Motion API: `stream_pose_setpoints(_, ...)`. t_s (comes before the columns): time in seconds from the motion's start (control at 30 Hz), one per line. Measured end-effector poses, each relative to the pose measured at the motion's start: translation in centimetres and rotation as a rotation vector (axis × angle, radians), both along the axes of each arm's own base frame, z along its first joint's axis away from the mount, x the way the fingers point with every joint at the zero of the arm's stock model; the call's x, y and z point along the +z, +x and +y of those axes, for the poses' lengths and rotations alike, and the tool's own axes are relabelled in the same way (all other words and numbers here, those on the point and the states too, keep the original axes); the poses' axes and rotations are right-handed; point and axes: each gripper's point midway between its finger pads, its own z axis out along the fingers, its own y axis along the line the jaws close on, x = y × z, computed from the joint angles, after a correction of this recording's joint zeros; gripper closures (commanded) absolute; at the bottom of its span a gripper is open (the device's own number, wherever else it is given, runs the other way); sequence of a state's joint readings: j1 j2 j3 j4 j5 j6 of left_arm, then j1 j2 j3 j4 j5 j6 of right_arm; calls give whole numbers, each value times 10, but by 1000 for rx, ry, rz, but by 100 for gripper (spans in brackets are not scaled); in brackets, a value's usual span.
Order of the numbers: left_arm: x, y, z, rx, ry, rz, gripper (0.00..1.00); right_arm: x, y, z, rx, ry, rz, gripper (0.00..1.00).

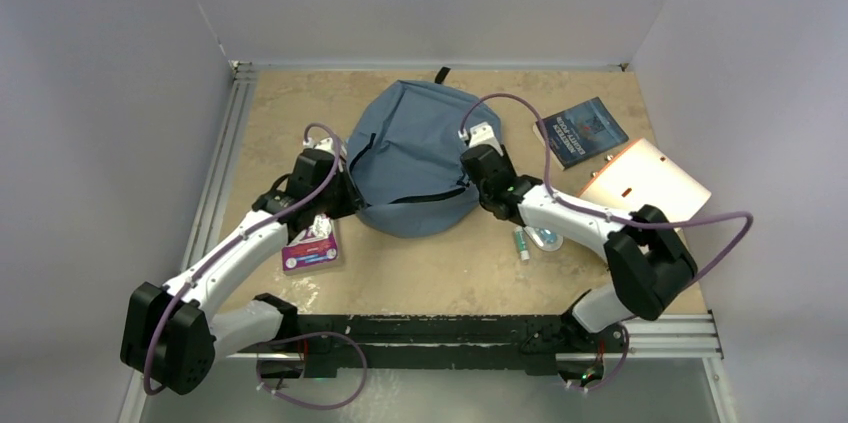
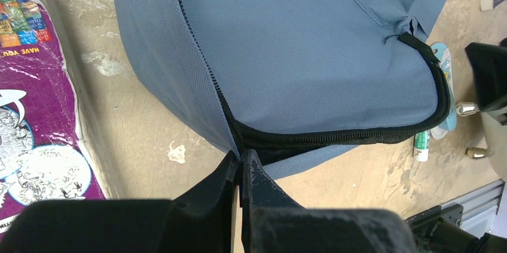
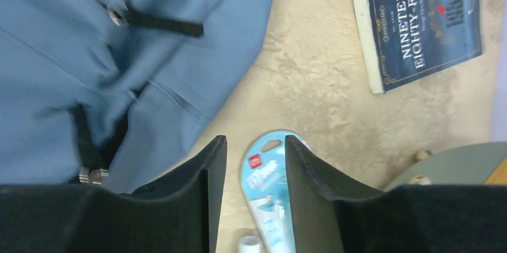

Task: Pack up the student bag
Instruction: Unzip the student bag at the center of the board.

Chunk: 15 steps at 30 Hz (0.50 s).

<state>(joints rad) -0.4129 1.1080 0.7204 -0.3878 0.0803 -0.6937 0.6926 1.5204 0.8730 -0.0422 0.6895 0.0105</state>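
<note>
Left jaws shut on student bag (image 2: pixel 311 49) zipper edge, likely anchoring it; right jaws parted by the bag's right edge.

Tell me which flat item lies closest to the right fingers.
The pale-blue blister pack, showing between the right fingers; the blue book, folder and purple book lie farther off.

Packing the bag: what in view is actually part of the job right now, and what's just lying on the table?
In the job: student bag; left gripper, shut on its edge by the zipper; right gripper, open, holding nothing.
Lying about, untouched: purple book, Nineteen Eighty-Four book, beige folder, blue blister pack, small green-and-white tube.
</note>
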Motion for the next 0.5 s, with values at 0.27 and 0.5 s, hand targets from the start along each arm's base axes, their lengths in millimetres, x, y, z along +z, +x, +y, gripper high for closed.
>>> stream_pose_setpoints(0.27,-10,-8,-3,-21,-8,6,100,61,-8,48,-91,527,-47,41)
stream_pose_setpoints(0.5,-31,-20,-6,-50,-6,29,100,51,-25,79,-128,782,73,36)
